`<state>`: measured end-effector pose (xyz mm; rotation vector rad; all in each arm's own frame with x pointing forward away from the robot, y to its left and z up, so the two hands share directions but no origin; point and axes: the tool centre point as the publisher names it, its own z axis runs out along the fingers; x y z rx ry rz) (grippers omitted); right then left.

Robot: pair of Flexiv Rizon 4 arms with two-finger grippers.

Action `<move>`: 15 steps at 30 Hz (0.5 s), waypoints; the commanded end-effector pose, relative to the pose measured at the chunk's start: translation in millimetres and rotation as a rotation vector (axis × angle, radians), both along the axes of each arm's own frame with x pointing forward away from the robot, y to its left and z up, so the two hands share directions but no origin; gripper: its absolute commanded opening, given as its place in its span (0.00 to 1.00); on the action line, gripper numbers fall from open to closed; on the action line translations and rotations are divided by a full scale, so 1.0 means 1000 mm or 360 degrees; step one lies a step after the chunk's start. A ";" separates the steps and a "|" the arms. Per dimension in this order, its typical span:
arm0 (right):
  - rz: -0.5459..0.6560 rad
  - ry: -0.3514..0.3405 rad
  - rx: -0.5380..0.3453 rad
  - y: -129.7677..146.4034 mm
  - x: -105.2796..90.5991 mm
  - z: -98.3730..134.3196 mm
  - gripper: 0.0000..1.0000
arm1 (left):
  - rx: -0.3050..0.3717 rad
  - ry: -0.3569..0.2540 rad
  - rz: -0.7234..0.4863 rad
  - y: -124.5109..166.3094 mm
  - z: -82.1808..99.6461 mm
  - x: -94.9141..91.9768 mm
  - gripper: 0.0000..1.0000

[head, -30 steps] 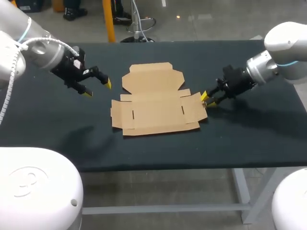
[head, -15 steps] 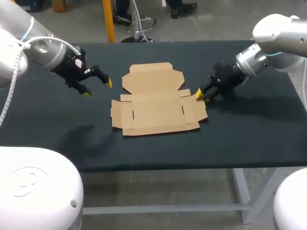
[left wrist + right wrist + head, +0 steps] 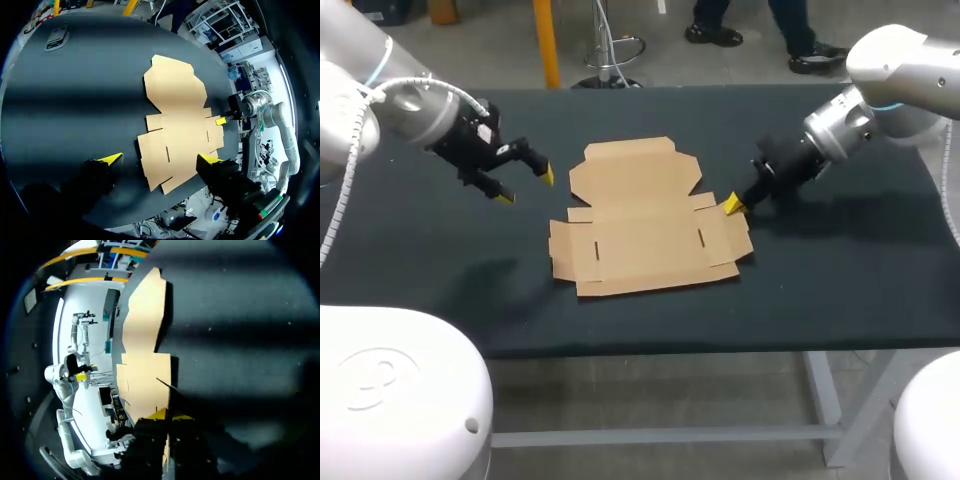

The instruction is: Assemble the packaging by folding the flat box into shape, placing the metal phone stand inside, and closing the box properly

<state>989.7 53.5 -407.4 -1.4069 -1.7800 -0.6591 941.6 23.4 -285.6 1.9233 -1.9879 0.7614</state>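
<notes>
At flat box (image 3: 640, 235) edge | right tool (image 3: 731, 205) clamped on it, box nudged nearer | left tool (image 3: 525, 187) spread wide, unmoved

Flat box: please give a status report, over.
Left gripper open, hovering beside flat box. Right gripper pinching its right flap. Box lies unfolded on table; nothing on it.

A brown cardboard box (image 3: 645, 225) is lying flat and unfolded at the middle of the table (image 3: 840, 290), flaps spread; a grey metal phone stand (image 3: 56, 37) is lying well apart, near the table's edge.
</notes>
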 end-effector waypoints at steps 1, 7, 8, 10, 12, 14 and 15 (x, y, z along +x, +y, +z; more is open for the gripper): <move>-0.0090 -0.0050 -0.0004 -0.003 -0.018 0.004 0.00 | -0.0004 -0.0013 0.0008 0.002 0.001 -0.007 1.00; -0.0156 -0.0078 0.0017 -0.003 -0.035 0.008 0.00 | -0.0010 -0.0016 0.0007 0.002 0.000 -0.010 1.00; -0.0159 -0.0079 0.0021 -0.002 -0.038 0.008 0.00 | -0.0011 -0.0015 0.0006 0.002 0.000 -0.010 1.00; -0.0168 -0.0091 0.0016 0.000 -0.042 0.008 0.00 | -0.0014 -0.0015 0.0002 0.002 -0.001 -0.011 1.00; -0.0199 -0.0102 0.0003 0.000 -0.047 0.008 0.00 | -0.0017 -0.0015 -0.0002 0.002 -0.001 -0.011 1.00; -0.0215 -0.0107 0.0002 0.000 -0.050 0.007 0.00 | -0.0018 -0.0016 -0.0005 0.002 -0.001 -0.012 1.00; -0.0239 -0.0113 0.0008 0.000 -0.052 0.007 0.00 | -0.0019 -0.0016 -0.0007 0.002 -0.001 -0.012 1.00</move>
